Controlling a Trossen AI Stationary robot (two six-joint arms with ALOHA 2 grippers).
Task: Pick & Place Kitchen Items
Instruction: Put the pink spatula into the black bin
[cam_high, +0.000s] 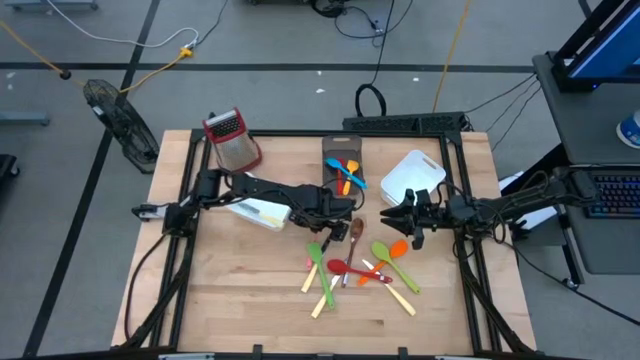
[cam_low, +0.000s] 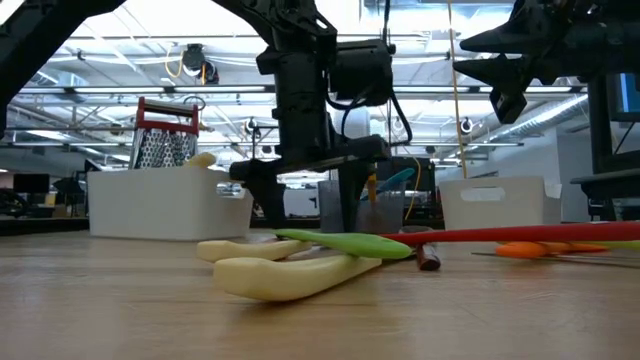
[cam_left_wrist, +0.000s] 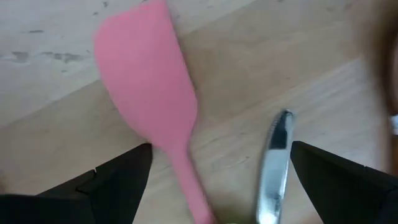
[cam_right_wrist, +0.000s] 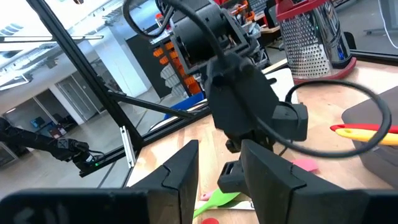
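Your left tool (cam_high: 345, 212) stands low over the middle of the table (cam_high: 250, 300), with its fingers (cam_left_wrist: 112, 186) spread wide and nothing between them yet. Under it, in the left wrist view, you see a pink spatula (cam_left_wrist: 152, 93) lying flat on the wood, and just beside it a metal knife blade (cam_left_wrist: 273, 168); both lie between the two fingers, and neither is touched.

Your right tool (cam_high: 400, 218) hangs above the table near the right edge, clear of the wood. Its fingers (cam_right_wrist: 180, 177) stand a little apart and hold nothing.

Most kitchen items (cam_high: 360, 270) lie scattered in the middle of the table, toward the front edge: green spoons (cam_high: 385, 255), utensils with cream handles, a red spoon (cam_high: 340, 267), an orange one (cam_high: 398, 248) and a brown wooden spoon (cam_high: 355, 232). In the low view, a green spoon (cam_low: 345, 243) rests across cream handles (cam_low: 290, 275) (the long red handle (cam_low: 520, 234) runs behind them).

A grey bin (cam_high: 340, 165) near the back edge already carries an orange and a blue utensil (cam_high: 350, 175). A white bin (cam_high: 412, 178) stands toward the back right corner, tilted to the table edges, and another white bin (cam_high: 258, 212) lies under the left arm. The box grater (cam_high: 232, 140) stands at the back left corner.
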